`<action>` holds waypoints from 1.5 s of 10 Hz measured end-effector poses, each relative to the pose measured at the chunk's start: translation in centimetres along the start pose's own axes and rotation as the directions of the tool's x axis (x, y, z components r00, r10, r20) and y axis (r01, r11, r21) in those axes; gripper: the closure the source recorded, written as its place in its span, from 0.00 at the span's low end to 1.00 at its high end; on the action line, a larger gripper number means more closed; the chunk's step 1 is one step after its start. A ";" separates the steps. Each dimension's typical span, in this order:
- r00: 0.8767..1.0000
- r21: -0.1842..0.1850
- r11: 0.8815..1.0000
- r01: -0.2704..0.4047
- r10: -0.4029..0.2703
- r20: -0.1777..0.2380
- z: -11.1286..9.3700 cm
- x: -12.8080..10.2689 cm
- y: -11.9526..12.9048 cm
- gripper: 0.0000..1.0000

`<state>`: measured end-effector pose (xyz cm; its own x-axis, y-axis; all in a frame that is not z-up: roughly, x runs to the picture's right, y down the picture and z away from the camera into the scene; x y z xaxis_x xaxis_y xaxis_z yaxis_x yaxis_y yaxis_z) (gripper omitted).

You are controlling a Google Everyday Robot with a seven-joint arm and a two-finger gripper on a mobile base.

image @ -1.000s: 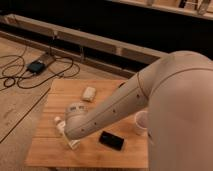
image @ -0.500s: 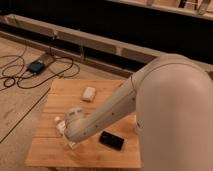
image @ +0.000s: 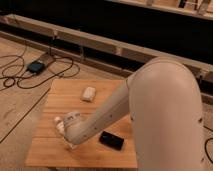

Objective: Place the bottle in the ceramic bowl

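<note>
Gripper [image: 70, 133] sits low over the near-left part of the wooden table [image: 50, 150], with the arm [image: 160, 115] reaching in from the right and hiding the table's right side. A pale tip at its left edge looks like the capped end of the bottle [image: 58, 123], so the bottle is at the gripper, but whether it is clasped or merely beside it I cannot tell. A flat black object lies near, just right of the gripper. The small white block [image: 89, 93] sits farther back, well apart from the gripper.
</note>
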<state>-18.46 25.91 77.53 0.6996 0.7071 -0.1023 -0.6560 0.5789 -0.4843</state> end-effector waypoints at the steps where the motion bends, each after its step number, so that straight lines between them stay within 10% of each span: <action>1: 1.000 -0.001 1.000 0.000 0.000 -0.001 0.1 0.0 0.0 0.57; 5: 1.000 -0.006 1.000 -0.015 0.015 0.020 -1.2 -0.8 -0.8 0.96; 8: 0.991 -0.010 0.995 -0.101 0.101 0.087 -4.8 -2.9 -4.8 1.00; 13: 0.949 0.102 0.953 -0.286 0.268 0.166 -10.1 -3.2 -19.8 1.00; 15: 0.925 0.177 0.913 -0.367 0.339 0.172 -10.3 -2.9 -27.5 1.00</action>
<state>0.46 3.81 82.20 0.3763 0.9201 -0.1088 -0.9061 0.3409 -0.2505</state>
